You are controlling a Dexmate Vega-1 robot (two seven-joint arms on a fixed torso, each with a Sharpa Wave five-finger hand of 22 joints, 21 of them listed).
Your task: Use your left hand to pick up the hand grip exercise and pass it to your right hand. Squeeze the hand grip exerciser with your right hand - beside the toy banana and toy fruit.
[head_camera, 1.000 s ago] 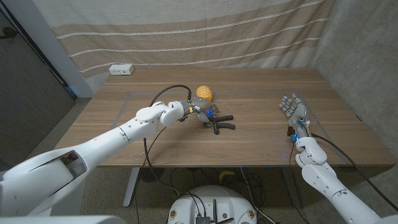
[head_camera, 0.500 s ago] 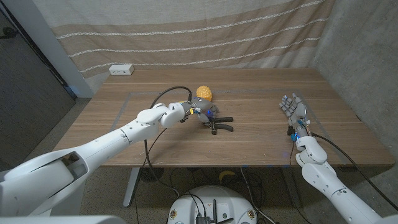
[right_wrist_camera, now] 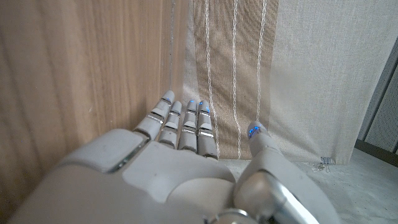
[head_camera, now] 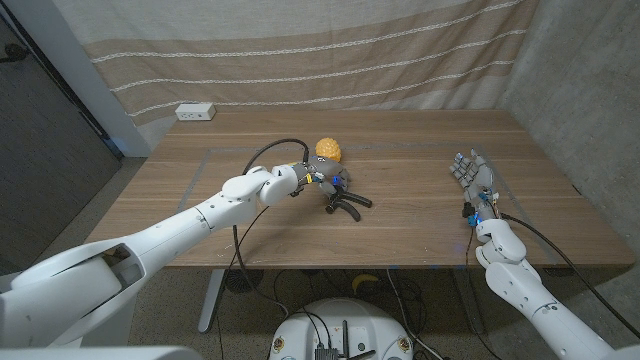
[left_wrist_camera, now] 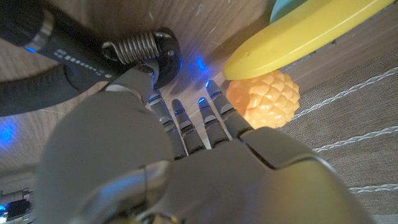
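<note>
A: Starting at the left: where is the left hand?

B: At the exerciser, just in front of the toy fruit. Its fingers reach down by the spring end. Whether they have closed on the grip I cannot tell; the wrist view shows them close together beside the coil, but no clamp is plain.

A: And the exerciser itself?

B: Near the middle of the table, just in front of the fruit, its black handles splayed toward the right. It looks to be on the wood or barely tipped, so the pick-up reads as just starting. The pass and the squeeze are left.

A: Materials?

B: Matt black foam handles, a bright steel coil joining them. The fruit is an orange, knobbly ball, like soft rubber. The banana is smooth yellow plastic, touching the fruit.

A: The right hand?

B: Well to the right of the fruit, fingers apart and upright, holding nothing.
</note>
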